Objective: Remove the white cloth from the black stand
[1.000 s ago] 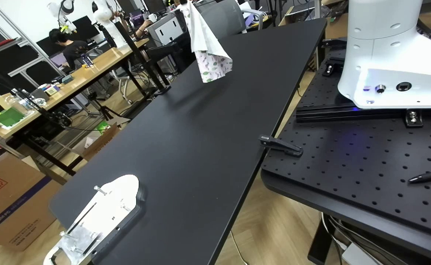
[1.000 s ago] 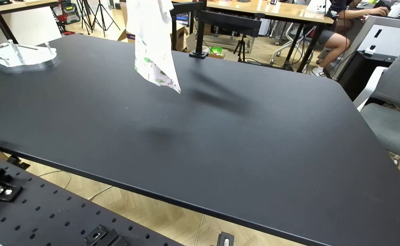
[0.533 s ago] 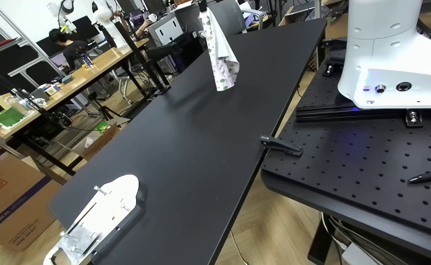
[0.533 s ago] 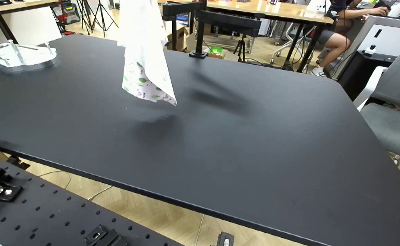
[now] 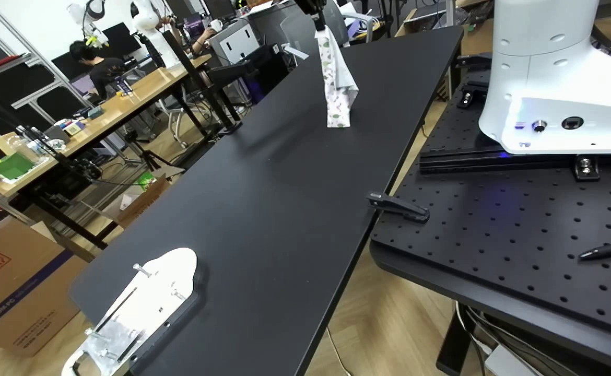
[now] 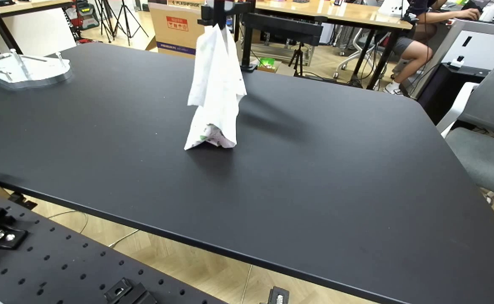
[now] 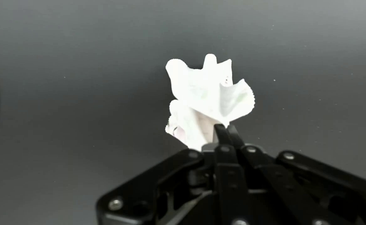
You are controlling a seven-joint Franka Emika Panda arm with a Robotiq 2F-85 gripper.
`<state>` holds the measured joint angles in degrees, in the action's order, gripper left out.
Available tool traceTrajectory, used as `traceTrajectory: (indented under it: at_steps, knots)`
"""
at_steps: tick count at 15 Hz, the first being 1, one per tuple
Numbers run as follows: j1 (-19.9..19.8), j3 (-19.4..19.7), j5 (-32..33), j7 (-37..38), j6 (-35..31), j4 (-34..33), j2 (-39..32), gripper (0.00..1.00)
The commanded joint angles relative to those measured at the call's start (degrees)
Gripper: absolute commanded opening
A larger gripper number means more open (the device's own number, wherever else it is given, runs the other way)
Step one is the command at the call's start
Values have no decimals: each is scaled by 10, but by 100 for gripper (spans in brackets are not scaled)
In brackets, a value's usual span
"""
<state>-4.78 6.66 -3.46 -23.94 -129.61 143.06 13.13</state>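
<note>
Cloth (image 6: pixel 217 86), white and patterned, top tight between the jaws, over the black table (image 6: pixel 335 190)

Bench top (image 5: pixel 243 209): smooth, matt; cloth (image 6: pixel 215 88): matt fabric; plate (image 5: pixel 151 297) near bench corner: smooth, with shiny metal-looking posts (image 5: pixel 142 270).
</note>
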Motion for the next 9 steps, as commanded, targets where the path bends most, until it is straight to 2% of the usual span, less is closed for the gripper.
traceTrajectory:
  at_steps: [1, 5, 9]
  knots:
    - [-7, 11, 11, 32, -13, 19, -2, 27]
    - [1, 16, -20, 16, 19, 14, 3, 54]
    - [15, 5, -47, 34, 53, 5, 16, 80]
